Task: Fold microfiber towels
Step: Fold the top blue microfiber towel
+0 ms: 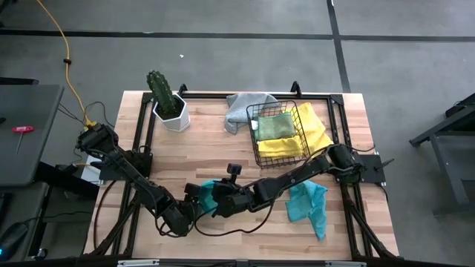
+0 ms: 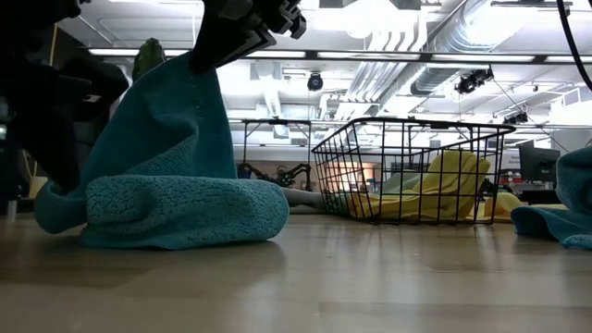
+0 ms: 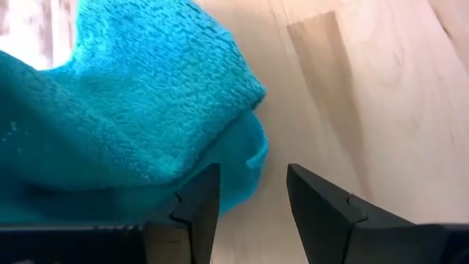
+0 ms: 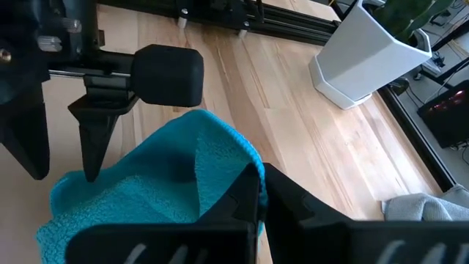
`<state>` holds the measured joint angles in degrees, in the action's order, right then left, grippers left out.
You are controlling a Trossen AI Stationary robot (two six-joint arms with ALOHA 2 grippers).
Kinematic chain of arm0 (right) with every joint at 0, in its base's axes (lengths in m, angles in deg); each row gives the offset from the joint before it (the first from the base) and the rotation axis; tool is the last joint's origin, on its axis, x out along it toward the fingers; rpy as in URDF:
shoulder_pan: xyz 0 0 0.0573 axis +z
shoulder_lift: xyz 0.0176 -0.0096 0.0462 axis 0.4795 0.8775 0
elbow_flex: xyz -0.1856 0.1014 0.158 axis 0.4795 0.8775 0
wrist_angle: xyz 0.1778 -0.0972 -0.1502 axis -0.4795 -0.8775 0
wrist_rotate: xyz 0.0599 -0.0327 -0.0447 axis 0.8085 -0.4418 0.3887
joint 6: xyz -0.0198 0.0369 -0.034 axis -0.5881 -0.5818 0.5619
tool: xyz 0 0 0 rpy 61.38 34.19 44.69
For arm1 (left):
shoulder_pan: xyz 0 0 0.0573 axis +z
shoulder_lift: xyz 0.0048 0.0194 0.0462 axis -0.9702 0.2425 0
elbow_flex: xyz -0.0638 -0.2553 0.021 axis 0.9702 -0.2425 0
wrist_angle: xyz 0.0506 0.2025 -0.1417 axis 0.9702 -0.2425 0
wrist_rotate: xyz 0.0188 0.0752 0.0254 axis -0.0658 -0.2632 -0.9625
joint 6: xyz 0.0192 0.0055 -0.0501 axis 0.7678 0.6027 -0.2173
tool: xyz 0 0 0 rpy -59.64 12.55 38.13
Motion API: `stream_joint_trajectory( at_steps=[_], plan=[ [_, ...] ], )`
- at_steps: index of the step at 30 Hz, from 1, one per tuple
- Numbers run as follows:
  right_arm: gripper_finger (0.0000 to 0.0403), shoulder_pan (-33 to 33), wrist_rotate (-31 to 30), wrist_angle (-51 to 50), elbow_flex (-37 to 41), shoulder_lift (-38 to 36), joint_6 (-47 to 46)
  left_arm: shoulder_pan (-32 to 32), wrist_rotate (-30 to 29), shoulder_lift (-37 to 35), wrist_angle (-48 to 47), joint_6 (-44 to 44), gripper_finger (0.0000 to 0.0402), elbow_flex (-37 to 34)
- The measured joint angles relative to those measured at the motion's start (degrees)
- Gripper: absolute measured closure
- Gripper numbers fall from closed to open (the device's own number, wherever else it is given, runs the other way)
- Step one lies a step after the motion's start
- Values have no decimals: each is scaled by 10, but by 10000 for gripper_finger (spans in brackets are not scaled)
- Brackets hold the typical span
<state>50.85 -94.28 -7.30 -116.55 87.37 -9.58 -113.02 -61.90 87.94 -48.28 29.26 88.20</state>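
A teal microfiber towel [image 1: 206,185] lies bunched on the wooden table near its front edge, with one part pulled up into a peak [image 2: 190,102]. My right gripper [image 4: 260,191] is shut on that peak. My left gripper [image 3: 253,191] stands open beside the towel's low rounded edge [image 3: 245,158], fingers pointing steeply down. A second teal towel [image 1: 310,204] lies crumpled to the right. In the black wire basket [image 1: 257,148] lie a light green towel [image 1: 276,126] and a yellow towel [image 1: 315,126] that spills over its right side. A grey towel [image 1: 245,107] lies behind the basket. My right gripper pinches the raised part of the teal towel [image 4: 220,172] between its two shut fingers, coming slanting down from the table's right side. The cloth hangs from the hold like a tent, and its lower part [image 2: 176,213] rests in a thick roll on the table. My left gripper has one finger [image 3: 201,205] right at the towel's edge; I cannot tell whether it touches the cloth.
A cactus in a white pot [image 1: 172,115] stands at the far left of the table. A black metal frame [image 1: 223,95] runs along the table's far and side edges. Bare wood [image 1: 245,222] lies in front of both grippers.
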Motion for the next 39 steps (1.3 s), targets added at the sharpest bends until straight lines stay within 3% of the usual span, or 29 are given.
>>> stream_joint_trajectory(
  at_steps=[15, 32, 39],
  plan=[
    [403, 0, 1, 5, 0, 0, 0, 3, 5, 56, 21, 38, 258, 8],
    [403, -1, 4, 10, 0, 0, 3, -2, 17, 31, -3, 45, 360, 23],
    [403, -1, 5, 12, 0, 0, 3, -5, 2, 31, -4, 45, 339, 23]
  ],
)
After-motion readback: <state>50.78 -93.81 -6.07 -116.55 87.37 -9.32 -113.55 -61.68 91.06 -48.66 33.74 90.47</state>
